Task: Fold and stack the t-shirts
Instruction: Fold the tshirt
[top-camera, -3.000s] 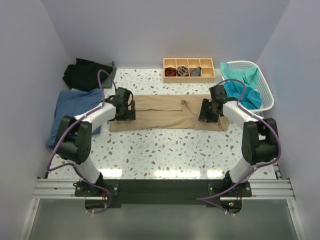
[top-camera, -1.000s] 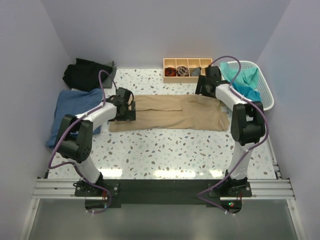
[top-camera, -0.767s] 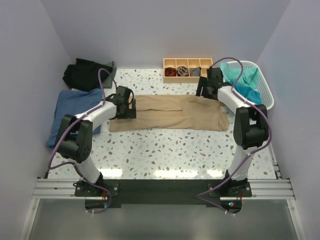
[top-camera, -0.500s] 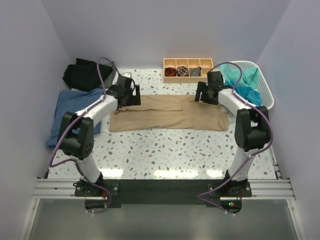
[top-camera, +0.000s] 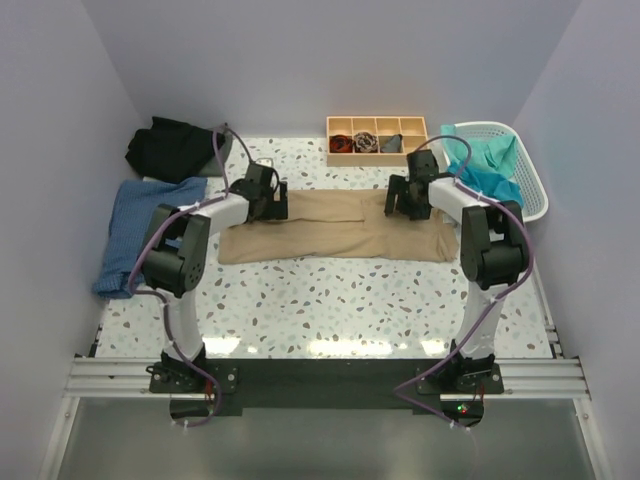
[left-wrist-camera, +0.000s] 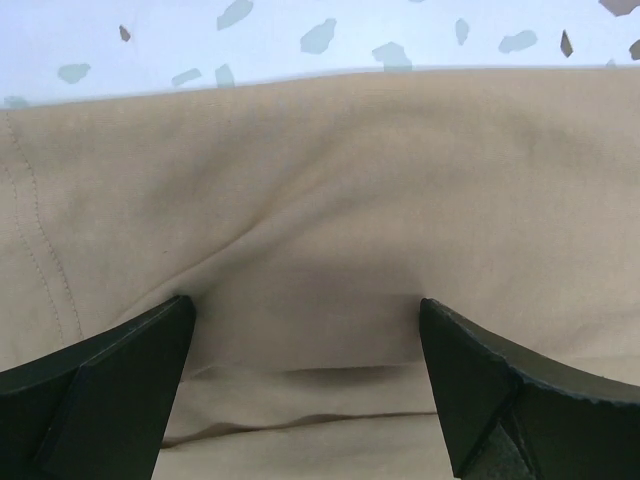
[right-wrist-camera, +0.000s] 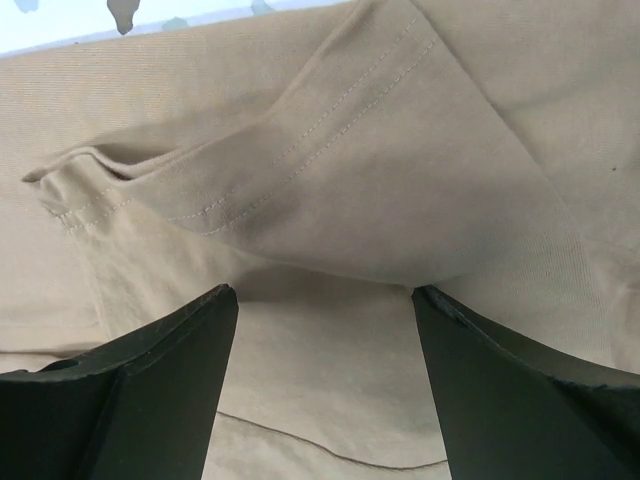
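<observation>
The tan-beige t-shirt (top-camera: 335, 228) lies as a long folded strip across the middle of the table. My left gripper (top-camera: 268, 205) is open, low over the strip's far left part; in the left wrist view (left-wrist-camera: 305, 310) its fingers (left-wrist-camera: 100, 390) straddle wrinkled tan cloth (left-wrist-camera: 320, 200). My right gripper (top-camera: 408, 200) is open over the far right part; in the right wrist view (right-wrist-camera: 325, 295) a stitched sleeve fold (right-wrist-camera: 300, 170) lies just ahead of the fingers (right-wrist-camera: 520, 390). A denim-blue shirt (top-camera: 140, 230) and a black shirt (top-camera: 175, 148) lie at the left. Teal shirts (top-camera: 485, 175) fill the basket.
The white laundry basket (top-camera: 530, 190) stands at the back right corner. The wooden compartment tray (top-camera: 377, 140) with small items sits at the back centre, just beyond the tan shirt. Walls close in the left, back and right.
Both grippers moved toward the strip's far edge. In the last half second each moved inward and down onto the cloth. The right end of the shirt is rearranged.
</observation>
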